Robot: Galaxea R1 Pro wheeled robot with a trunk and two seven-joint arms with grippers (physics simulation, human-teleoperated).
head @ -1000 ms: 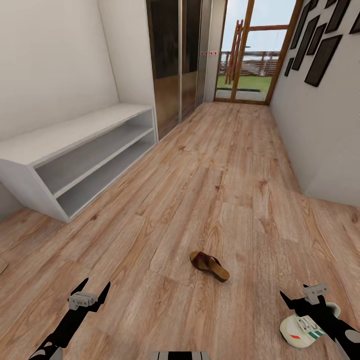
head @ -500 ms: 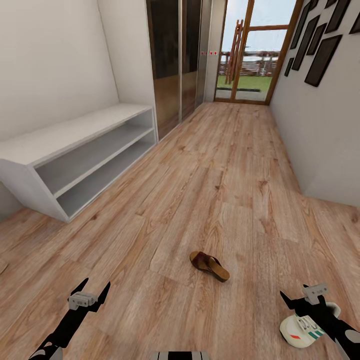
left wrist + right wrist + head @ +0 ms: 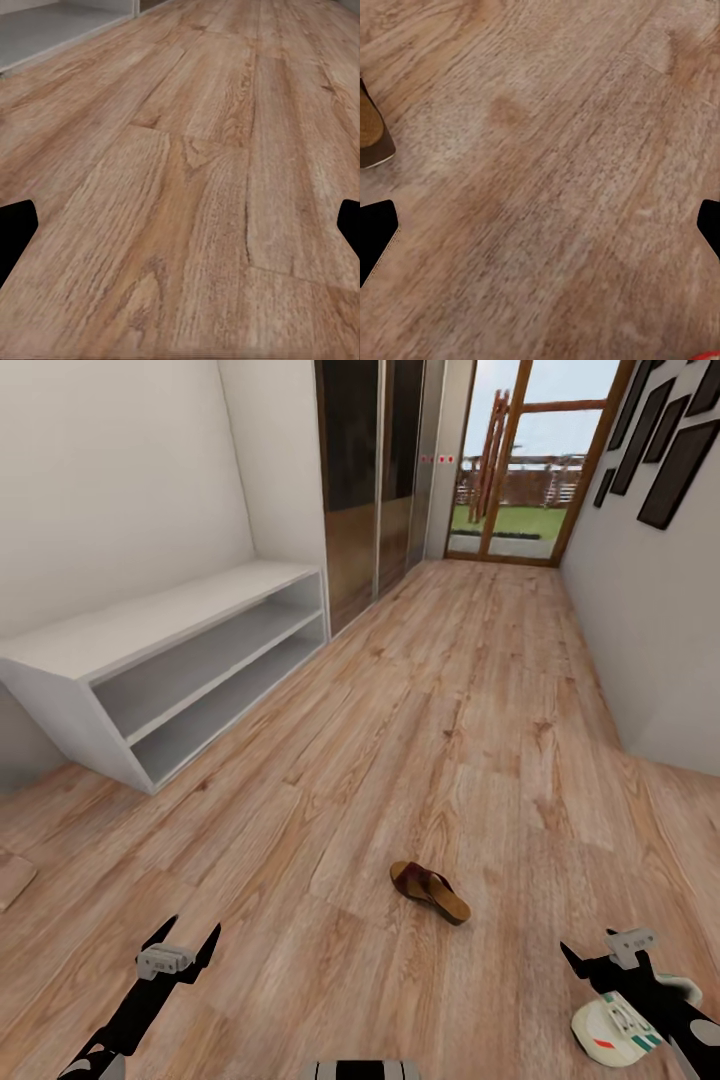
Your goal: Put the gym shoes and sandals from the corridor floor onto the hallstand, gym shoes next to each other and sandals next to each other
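Head view looks down a corridor of light brown wood-grain plank floor (image 3: 440,740), running toward a glazed wooden door at the far end. Against the white wall on the left stands the low, wide light-grey shoe rack (image 3: 150,625), with a flat top and two long open shelves, all bare.

Both black arms reach forward and down from the lower corners, wrists held low over the planks. The left gripper (image 3: 180,945) hangs above bare floor with its two dark fingers spread apart and nothing between them. The right gripper (image 3: 610,950) is likewise spread wide and holds nothing; its arm crosses over the white lace-up gym shoe (image 3: 628,1028), which lies on the floor at the lower right, showing a green side stripe and a red-orange patch.

Near the middle of the floor, between the two grippers and farther ahead, lies one dark brown leather slip-on sandal (image 3: 430,892) with a wide strap and tan footbed, well apart from the rack. Its tan edge (image 3: 373,135) shows in the right wrist view.
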